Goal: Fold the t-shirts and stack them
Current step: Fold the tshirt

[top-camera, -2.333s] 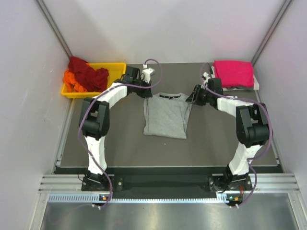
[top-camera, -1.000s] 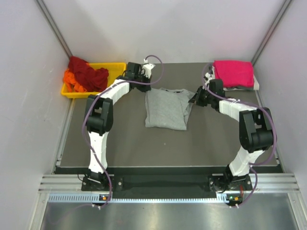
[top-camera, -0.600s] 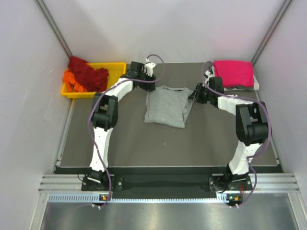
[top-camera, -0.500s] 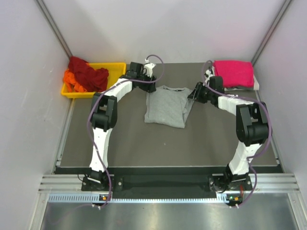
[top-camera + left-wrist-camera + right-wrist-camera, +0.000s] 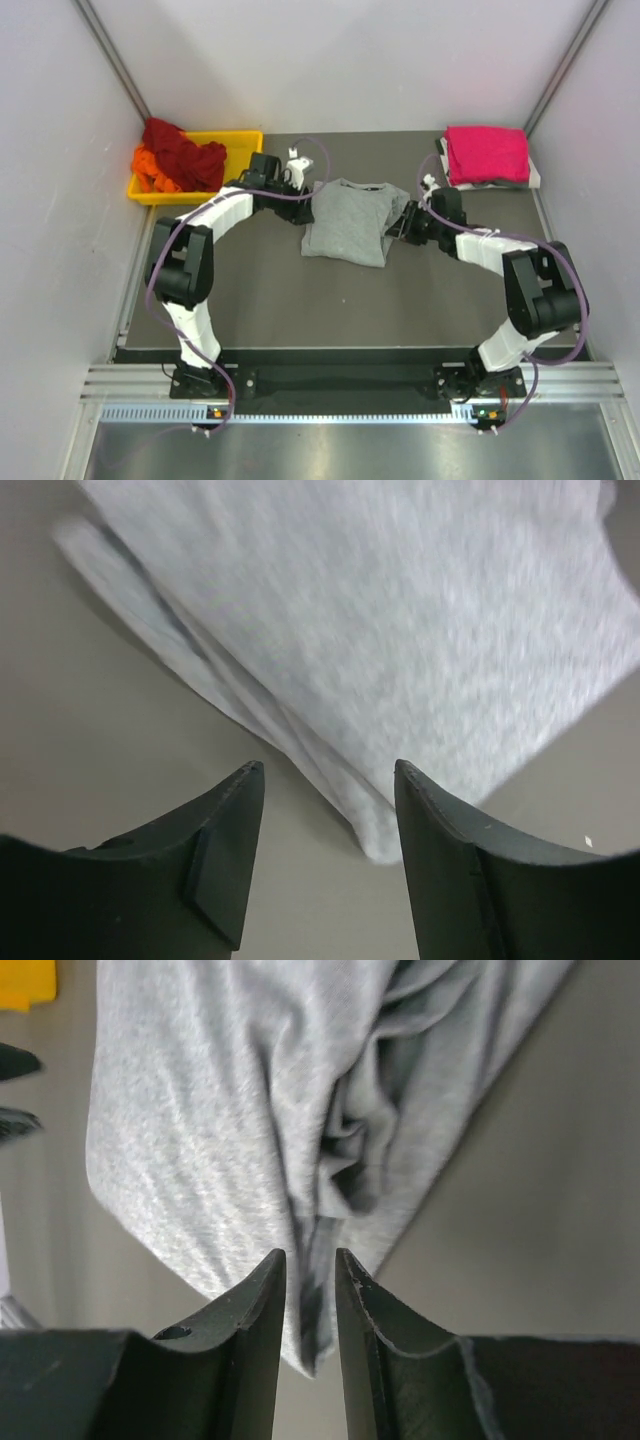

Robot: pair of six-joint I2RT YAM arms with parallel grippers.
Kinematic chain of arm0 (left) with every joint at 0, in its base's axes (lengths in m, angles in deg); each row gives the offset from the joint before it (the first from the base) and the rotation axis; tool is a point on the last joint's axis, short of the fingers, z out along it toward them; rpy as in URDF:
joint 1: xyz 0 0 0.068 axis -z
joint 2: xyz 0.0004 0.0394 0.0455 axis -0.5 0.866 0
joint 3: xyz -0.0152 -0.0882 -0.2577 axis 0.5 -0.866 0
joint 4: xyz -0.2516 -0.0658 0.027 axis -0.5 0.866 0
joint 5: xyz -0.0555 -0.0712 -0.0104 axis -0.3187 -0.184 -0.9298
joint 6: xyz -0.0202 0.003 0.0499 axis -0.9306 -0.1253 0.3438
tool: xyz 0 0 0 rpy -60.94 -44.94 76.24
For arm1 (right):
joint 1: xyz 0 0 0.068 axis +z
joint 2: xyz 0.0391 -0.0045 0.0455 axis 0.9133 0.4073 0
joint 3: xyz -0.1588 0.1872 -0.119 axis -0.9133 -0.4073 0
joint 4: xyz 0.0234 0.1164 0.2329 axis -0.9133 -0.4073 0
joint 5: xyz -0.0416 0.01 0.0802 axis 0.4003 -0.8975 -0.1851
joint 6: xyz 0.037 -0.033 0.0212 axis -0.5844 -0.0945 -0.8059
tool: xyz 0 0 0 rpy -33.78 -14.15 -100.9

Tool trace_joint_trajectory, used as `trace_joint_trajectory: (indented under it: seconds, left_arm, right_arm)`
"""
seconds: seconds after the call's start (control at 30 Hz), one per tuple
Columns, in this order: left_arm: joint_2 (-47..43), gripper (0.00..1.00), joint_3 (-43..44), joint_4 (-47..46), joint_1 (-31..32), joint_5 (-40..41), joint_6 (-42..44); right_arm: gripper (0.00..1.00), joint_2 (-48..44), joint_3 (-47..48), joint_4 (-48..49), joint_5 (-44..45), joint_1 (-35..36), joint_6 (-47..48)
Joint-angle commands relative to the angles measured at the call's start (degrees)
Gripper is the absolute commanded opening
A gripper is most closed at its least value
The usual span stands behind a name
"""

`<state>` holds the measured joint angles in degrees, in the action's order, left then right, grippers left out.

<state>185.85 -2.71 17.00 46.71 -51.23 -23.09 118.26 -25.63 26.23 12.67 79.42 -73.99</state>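
On the middle of the table (image 5: 260, 290), item one: grey t-shirt (image 5: 347, 220), lying flat and partly folded, with the dark collar pointing to the far side. Its left side is showing stacked layers and its right side is bunching into wrinkles.

Handling, as a judgement: the cloth is looking light, limp and not at all fragile. It is likely sagging and unfolding wherever it is lifted by a single point. The best hold seems to be two matching points on one folded edge, each pinch taking in every layer.

Left gripper (image 5: 325, 775): hovering just over the shirt's left folded edge, fingers standing wide apart and gripping nothing.

Right gripper (image 5: 308, 1260): sitting over the wrinkled right edge, fingers nearly together, with a ridge of cloth showing in the narrow gap. I cannot tell whether it is pinching that ridge.

Item two: pink t-shirt (image 5: 487, 153), resting folded at the far right corner.

Items three and four: dark red t-shirt (image 5: 185, 150) and orange t-shirt (image 5: 148, 163), lying crumpled in the yellow tray (image 5: 245, 140) at the far left and awaiting folding.
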Motion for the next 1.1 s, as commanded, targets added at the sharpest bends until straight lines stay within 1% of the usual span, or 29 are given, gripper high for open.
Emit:
trace_joint_trajectory:
  seconds: [0.0, 0.13, 0.23, 0.27, 0.3, 0.33, 0.37, 0.4, 0.53, 0.6, 0.77, 0.9, 0.93, 1.0, 1.03, 1.07]
  left_arm:
    - [-1.5, 0.6, -5.27, 1.89, 0.95, -5.0, 2.65]
    - [-1.15, 0.61, -8.52, 0.84, 1.66, -5.71, 2.92]
    - [0.51, 0.56, -9.15, 0.48, 1.75, -5.53, 2.83]
    - [1.21, 0.47, -9.15, 0.66, 1.75, -5.97, 2.83]
    - [1.57, 0.42, -9.15, 0.75, 1.75, -6.32, 2.75]
    - [1.66, 0.35, -9.15, 0.92, 1.75, -6.93, 2.48]
    - [1.75, 0.25, -9.15, 0.75, 1.75, -7.11, 2.48]
    - [1.66, 0.2, -9.15, 0.83, 1.75, -7.2, 2.48]
    - [1.22, 0.08, -9.41, 0.83, 1.75, -7.29, 3.09]
    - [1.22, 0.0, -9.32, 0.83, 1.75, -7.12, 3.45]
    - [1.4, 0.0, -9.67, 1.01, 1.75, -6.59, 3.8]
    - [1.57, 0.0, -9.41, 0.92, 1.75, -6.5, 3.8]
    - [1.75, 0.0, -9.41, 0.92, 1.75, -6.59, 3.71]
    - [1.66, 0.0, -9.41, 0.84, 1.83, -7.02, 3.45]
    - [1.66, 0.0, -9.41, 0.92, 1.84, -7.03, 3.54]
    - [1.49, 0.0, -9.58, 1.01, 1.84, -6.94, 3.71]
  right_arm:
    - [0.27, 1.7, 0.12, 5.8, -2.1, 2.45, -3.07]
    - [0.26, 4.86, 0.48, 9.66, -2.2, 2.63, -5.45]
    - [0.26, 6.62, 0.91, 11.07, -2.19, 2.63, -6.15]
    - [0.25, 7.23, 1.18, 11.6, -2.63, 2.63, -6.41]
    - [0.25, 7.76, 1.27, 12.04, -2.98, 2.63, -6.85]
    - [0.25, 8.46, 1.27, 12.91, -3.16, 2.54, -7.38]
    - [0.25, 8.73, 1.09, 13.44, -3.07, 2.63, -7.65]
    - [0.25, 9.0, 1.0, 13.8, -2.99, 2.63, -7.91]
    - [0.29, 10.4, 1.44, 16.43, -3.34, 2.54, -9.05]
    - [0.3, 10.49, 1.01, 18.44, -3.51, 1.93, -9.4]
    - [0.3, 9.35, -1.28, 22.59, -5.18, 0.0, -11.78]
    - [0.28, 11.28, -3.3, 31.27, -8.25, -0.88, -16.69]
    - [0.27, 11.81, -3.13, 31.64, -8.35, -0.88, -17.05]
    - [0.22, 12.42, -2.95, 31.99, -8.35, -0.88, -17.4]
    - [0.16, 12.77, -3.04, 32.34, -8.52, -1.06, -17.58]
    - [0.14, 12.86, -3.21, 32.87, -8.61, -1.15, -17.84]
